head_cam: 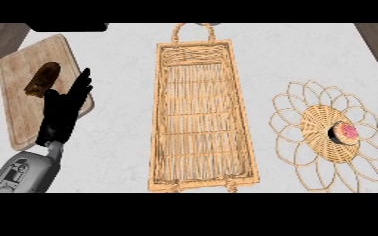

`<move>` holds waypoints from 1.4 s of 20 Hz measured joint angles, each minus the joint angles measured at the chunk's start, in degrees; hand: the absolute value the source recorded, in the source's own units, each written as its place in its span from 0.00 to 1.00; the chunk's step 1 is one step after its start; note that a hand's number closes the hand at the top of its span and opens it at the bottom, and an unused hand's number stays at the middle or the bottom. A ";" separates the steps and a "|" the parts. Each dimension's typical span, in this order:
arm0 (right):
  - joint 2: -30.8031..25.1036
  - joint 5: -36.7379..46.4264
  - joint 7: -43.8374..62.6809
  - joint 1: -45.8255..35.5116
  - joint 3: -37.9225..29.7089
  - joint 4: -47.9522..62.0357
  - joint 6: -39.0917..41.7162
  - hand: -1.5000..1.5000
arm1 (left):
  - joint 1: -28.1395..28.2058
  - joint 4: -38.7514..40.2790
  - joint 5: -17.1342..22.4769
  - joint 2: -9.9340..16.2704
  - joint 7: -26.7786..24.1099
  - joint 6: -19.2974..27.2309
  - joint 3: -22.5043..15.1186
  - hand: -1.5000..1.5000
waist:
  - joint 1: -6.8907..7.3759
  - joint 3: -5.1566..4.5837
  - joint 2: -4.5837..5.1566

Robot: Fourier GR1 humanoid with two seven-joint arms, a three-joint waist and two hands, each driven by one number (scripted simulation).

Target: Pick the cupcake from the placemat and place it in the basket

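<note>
A small cupcake (344, 133) with pink topping and a dark wrapper sits on the woven centre of a flower-shaped wicker placemat (304, 110) at the right of the counter. A long rectangular wicker basket (202, 112) with a handle at each end lies in the middle, nothing inside it. My left hand (63, 111) is at the left, fingers straight and pointing up, far from the cupcake and holding nothing. The right hand does not show.
A wooden cutting board (29, 70) lies at the far left with a brown bread loaf (43, 79) on it; my left hand overlaps its right edge. A dark object (66, 27) sits at the counter's back left.
</note>
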 measured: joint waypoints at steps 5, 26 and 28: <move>-7.23 6.35 -0.48 1.45 2.67 -3.81 1.72 0.00 | -0.95 -0.07 0.06 0.01 0.57 -0.67 -0.07 0.50 | 0.84 0.14 0.17; -14.49 23.27 -25.11 10.29 15.67 4.90 -17.10 0.00 | -2.63 1.10 -2.13 -2.47 0.58 -0.54 -1.36 0.50 | 2.36 0.12 0.29; -14.42 24.94 -27.53 10.74 17.83 6.77 -19.60 0.00 | -2.87 0.89 -2.22 -2.35 1.02 -0.66 -1.28 0.50 | 2.60 0.09 0.25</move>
